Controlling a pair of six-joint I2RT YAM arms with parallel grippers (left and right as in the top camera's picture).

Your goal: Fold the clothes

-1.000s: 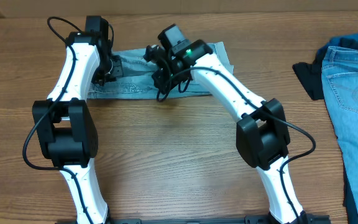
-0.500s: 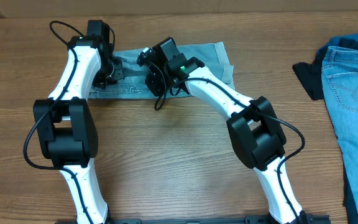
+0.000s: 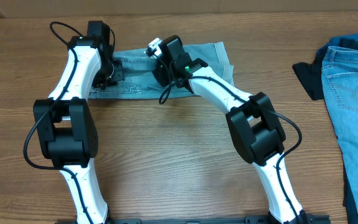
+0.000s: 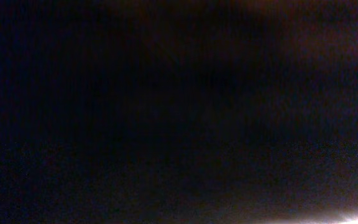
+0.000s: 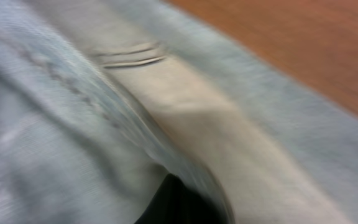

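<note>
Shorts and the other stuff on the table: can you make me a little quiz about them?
1. True or false: the shorts lie on a red tablecloth.
2. Pick one. Where is the clothes pile? A) at the table's near edge B) at the table's right edge C) on top of the shorts
3. Fill in: the camera that shows only darkness is the ____ camera.

Key
1. False: they lie on the bare wooden table.
2. B
3. left wrist
</note>
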